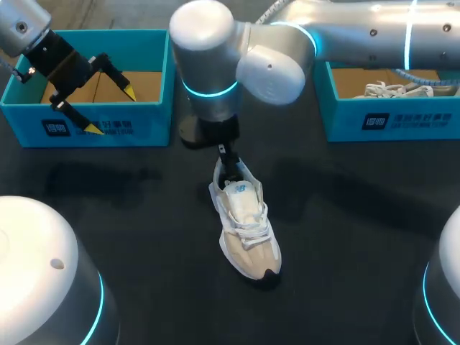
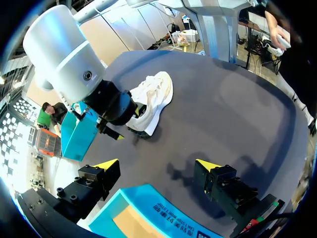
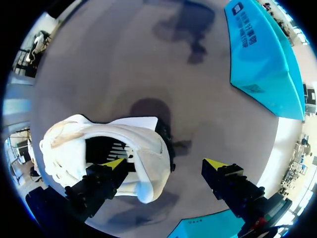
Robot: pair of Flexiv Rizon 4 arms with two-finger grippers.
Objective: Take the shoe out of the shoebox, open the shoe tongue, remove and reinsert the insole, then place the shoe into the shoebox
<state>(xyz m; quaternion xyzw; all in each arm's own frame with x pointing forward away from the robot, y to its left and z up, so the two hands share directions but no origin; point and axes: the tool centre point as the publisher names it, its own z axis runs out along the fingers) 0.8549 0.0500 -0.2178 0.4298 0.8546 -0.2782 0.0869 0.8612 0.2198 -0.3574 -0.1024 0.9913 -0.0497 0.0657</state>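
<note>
two teal shoeboxes stand on the one dark table (image 1: 144,237): the left box (image 1: 144,122) and the right box (image 1: 417,118). two white shoes show: one shoe on the table (image 1: 248,230) and one shoe in the right box (image 1: 392,90), though i cannot tell whether that box holds more. there are two arms and so two grippers, the left gripper (image 1: 111,111) and the right gripper (image 3: 164,163), each with two yellow-tipped fingers, four tips in all.
</note>
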